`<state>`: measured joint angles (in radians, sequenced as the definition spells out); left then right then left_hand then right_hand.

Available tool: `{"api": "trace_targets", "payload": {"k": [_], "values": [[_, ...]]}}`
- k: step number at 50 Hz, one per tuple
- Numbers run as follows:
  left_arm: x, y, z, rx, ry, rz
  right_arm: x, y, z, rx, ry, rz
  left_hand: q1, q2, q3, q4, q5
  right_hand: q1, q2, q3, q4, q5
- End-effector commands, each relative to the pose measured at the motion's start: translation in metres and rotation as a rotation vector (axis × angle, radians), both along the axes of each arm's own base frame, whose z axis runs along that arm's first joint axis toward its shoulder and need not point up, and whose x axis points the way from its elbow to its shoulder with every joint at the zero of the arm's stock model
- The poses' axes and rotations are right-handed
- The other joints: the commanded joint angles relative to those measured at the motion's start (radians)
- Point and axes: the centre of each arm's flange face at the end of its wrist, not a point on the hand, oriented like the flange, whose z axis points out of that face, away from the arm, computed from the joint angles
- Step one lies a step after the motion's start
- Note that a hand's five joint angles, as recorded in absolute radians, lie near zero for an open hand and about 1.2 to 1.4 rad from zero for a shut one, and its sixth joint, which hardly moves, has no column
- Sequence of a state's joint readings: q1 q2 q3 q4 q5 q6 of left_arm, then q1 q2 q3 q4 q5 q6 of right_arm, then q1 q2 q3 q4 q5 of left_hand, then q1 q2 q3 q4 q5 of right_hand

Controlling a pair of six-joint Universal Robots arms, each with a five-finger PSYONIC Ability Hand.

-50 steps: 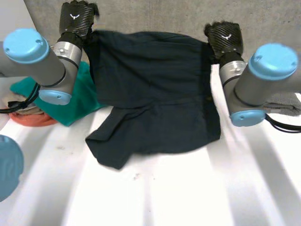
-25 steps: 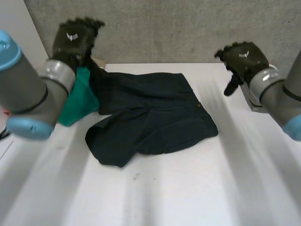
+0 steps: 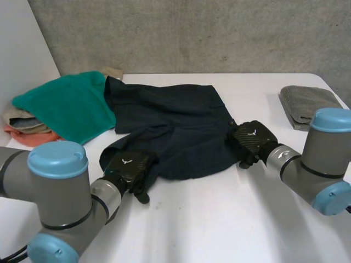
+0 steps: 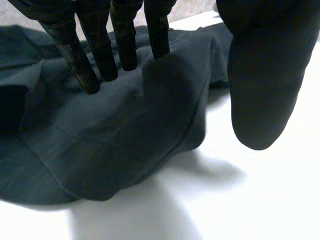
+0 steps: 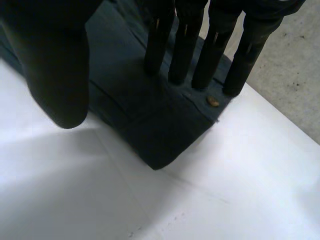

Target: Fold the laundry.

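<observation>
white table (image 3: 219,219); left hand (image 3: 127,167), right hand (image 3: 251,139) press straight fingers on shorts (image 3: 175,120) corners.

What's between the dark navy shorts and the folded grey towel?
Only bare white table separates dark navy shorts from folded grey towel, per the head view.

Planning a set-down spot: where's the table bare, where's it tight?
Widest bare table: the near side, in front of the dark shorts, between the left hand and right hand. A narrower strip lies between the shorts and the grey towel. Crowded: the left side, where the teal cloth abuts the shorts.
</observation>
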<state>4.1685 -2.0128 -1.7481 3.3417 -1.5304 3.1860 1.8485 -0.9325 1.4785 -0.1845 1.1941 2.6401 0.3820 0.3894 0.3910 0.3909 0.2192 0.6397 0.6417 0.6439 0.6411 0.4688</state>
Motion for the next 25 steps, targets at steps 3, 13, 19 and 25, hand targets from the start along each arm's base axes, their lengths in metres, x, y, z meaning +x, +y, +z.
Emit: {"api": "trace_targets", "payload": {"k": [3,13,19,25], "values": [[-0.002,-0.023,-0.008,-0.037,0.017,0.029,0.006,-0.014,-0.011,-0.047,-0.005,0.0,0.477,0.469,0.468,0.468,0.465,0.756,0.754,0.752,0.755,0.753],[0.0,-0.03,0.011,-0.167,0.013,0.089,0.004,-0.011,0.011,-0.105,0.002,-0.055,1.014,1.007,1.005,1.005,1.003,0.757,0.755,0.752,0.755,0.753],[0.011,-0.009,0.036,-0.222,-0.106,0.047,-0.005,0.017,0.037,-0.108,0.116,-0.017,1.014,1.007,1.005,1.005,1.003,0.757,0.755,0.752,0.755,0.753],[0.027,0.032,0.055,-0.181,-0.265,-0.044,-0.025,0.061,0.061,-0.068,0.315,0.052,1.014,1.007,1.005,1.005,1.003,0.757,0.755,0.752,0.755,0.753]]}}
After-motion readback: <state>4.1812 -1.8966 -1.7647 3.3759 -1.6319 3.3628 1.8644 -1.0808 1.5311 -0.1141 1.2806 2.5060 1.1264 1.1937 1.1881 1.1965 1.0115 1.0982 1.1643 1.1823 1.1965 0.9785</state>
